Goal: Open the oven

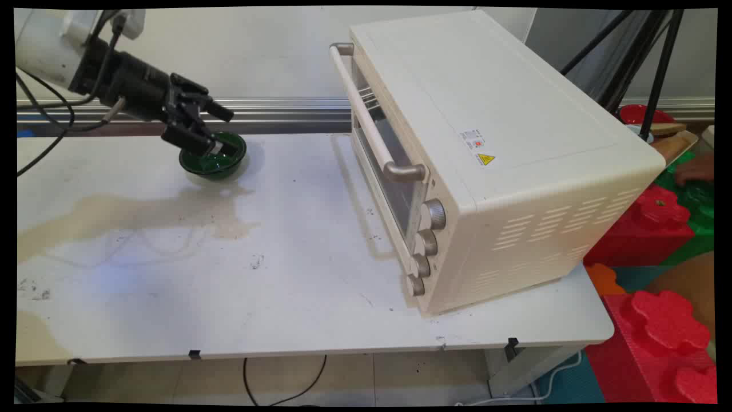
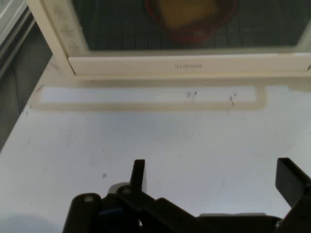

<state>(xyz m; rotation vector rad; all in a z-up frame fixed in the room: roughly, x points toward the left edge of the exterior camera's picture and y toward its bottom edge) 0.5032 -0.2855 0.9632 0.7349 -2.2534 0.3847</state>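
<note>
- Black two-finger gripper (image 1: 220,130) sits at upper left of the main view, fingers spread wide, just above a dark green round bowl (image 1: 214,158).
- Cream toaster oven (image 1: 486,154) with closed glass door fills the right; the hand view shows a red dish (image 2: 189,17) inside.
- White table (image 1: 286,274) carries the arm's tan shadow (image 1: 131,214).

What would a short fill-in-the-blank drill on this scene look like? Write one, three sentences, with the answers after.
1. The bowl beside the gripper is ____ in colour.
2. The oven door is ____.
3. Down the oven's front run ____ knobs.

Missing words: green; shut; four
</note>
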